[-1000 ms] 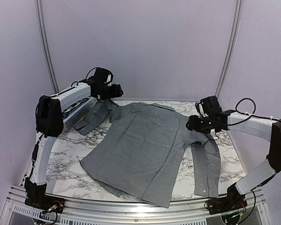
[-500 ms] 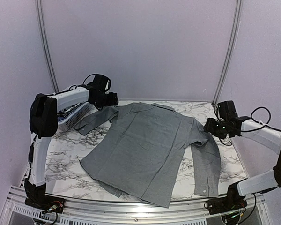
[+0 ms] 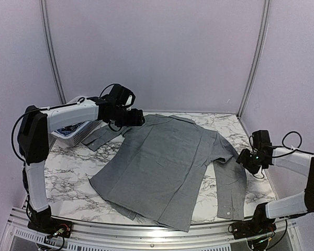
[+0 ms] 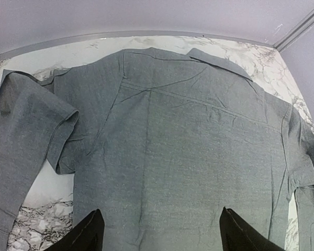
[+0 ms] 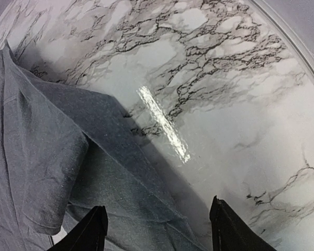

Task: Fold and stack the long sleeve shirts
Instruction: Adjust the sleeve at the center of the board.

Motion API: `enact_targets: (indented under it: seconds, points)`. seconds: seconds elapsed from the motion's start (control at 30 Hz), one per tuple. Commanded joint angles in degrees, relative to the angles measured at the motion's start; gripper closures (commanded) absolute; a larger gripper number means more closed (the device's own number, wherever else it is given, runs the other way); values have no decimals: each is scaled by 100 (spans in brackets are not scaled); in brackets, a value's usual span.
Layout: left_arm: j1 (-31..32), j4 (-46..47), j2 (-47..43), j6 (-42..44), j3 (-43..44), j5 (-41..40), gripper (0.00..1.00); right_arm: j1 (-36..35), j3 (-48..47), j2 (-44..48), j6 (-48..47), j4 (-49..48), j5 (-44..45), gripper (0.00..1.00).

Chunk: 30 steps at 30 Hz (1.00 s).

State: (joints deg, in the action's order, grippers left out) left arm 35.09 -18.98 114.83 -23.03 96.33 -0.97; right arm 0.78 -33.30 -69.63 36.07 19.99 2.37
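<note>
One plain mid-grey shirt (image 3: 165,167) lies spread on the marble-patterned tabletop (image 3: 73,170), back side up, collar (image 3: 172,117) toward the far edge and hem toward the arm bases. The body is largely flat, with faint creases and a seam running across the upper back. One sleeve (image 3: 102,135) reaches out to the far left, bunched at the shoulder, its end beside a white basket (image 3: 78,133). The other sleeve (image 3: 231,188) runs down the right side toward the near edge, ending in a buttoned cuff (image 3: 227,210). The left jaws hang over the shirt's upper back near the collar, spread wide, with nothing between them. The right jaws sit low beside the right shoulder fold, over the sleeve and bare marble, set apart and gripping nothing.
</note>
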Motion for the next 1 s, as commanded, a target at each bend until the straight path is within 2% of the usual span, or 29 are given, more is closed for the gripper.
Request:
enact_targets:
  seconds: [0.0, 0.1, 0.27, 0.37, 0.47, 0.53, 0.8, 0.97]
  points:
    - [160, 137, -362, -175, -351, 17, 22, 53, 205, 182, 270, -284, -176, 37]
    - [331, 180, -501, -246, -483, 18, 22, 50, 333, 171, 310, -357, -344, 43]
    - [547, 208, -691, -260, -583, 78, 22, 53, 369, 202, 201, -373, -470, 66]
    - [652, 204, -810, -239, -651, 80, 22, 42, 260, 256, 47, -281, -658, 86]
    - [751, 227, -922, -223, -746, 80, 22, 12, 74, 376, -50, -185, -943, 99]
    - [832, 241, -966, -212, -800, 227, 22, -57, -139, 450, -64, -56, -1020, 100]
    - [1073, 280, -1017, -169, -997, 469, 22, -1327, -1134, 204, 205, 92, -1016, 100]
    - [1515, 289, -1193, 103, -1397, 658, 25, -1466, -1619, -315, 34, -24, -932, 100]
